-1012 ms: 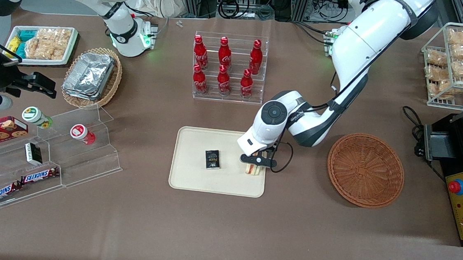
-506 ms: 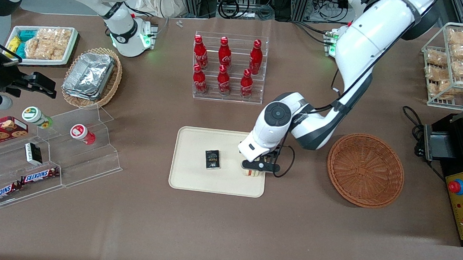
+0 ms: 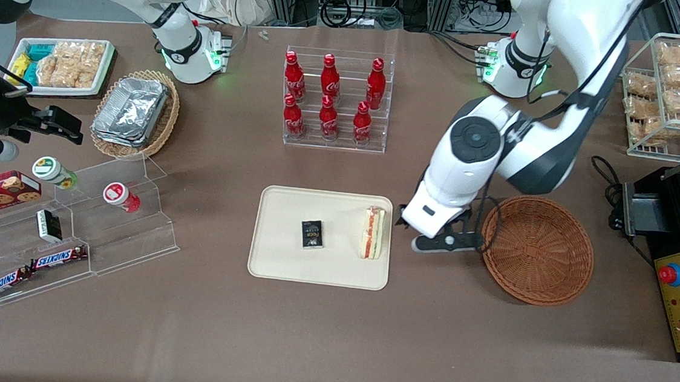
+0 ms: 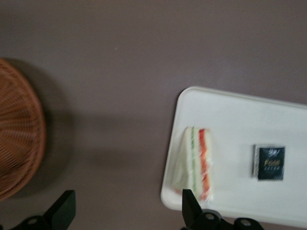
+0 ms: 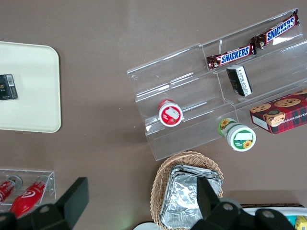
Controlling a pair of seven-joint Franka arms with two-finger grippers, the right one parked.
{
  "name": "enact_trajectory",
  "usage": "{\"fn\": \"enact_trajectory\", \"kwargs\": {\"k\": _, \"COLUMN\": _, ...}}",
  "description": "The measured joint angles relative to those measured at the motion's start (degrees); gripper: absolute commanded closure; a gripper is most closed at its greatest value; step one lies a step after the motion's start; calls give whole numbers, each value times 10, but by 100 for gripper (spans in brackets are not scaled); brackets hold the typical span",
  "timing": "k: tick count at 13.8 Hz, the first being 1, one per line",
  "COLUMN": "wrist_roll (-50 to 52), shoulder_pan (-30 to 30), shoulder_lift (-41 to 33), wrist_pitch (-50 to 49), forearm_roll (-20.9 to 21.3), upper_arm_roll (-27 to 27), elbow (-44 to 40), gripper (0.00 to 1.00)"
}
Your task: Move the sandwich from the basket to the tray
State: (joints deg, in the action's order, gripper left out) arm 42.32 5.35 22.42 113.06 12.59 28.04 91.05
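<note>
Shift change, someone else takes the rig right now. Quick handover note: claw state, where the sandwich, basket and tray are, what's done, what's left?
Claw: open, holding nothing, above the bare table between the tray and the basket.
Sandwich: lying on the cream tray, close to the tray edge nearest the basket, filling side showing. A small black packet also lies on the tray, apart from the sandwich.
Reddish-brown wicker basket: nothing in it, toward the working arm's end of the table.
Done: sandwich is out of the basket, on the tray, released.
Left: nothing on the placement itself; probably just park the arm.
</note>
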Motion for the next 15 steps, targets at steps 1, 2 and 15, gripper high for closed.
{"fn": "enact_trajectory", "kwargs": {"k": 1, "wrist_roll": -29, "shoulder_pan": -10, "shoulder_lift": -17, "wrist_pitch": -33, "forearm_roll": -18, "upper_arm_roll": -2, "elbow": -4, "gripper": 0}}
{"fn": "enact_trajectory", "kwargs": {"k": 2, "wrist_roll": -56, "shoulder_pan": -17, "shoulder_lift": -32, "wrist_pitch": -66, "forearm_roll": -32, "upper_arm_roll": -8, "elbow": -12, "gripper": 0}}
{"fn": "enact_trajectory", "kwargs": {"k": 15, "wrist_roll": -318, "shoulder_pan": -8, "shoulder_lift": -202, "wrist_pitch": -298, "forearm_roll": -118, "upper_arm_roll": -265, "elbow": -40, "gripper": 0}}
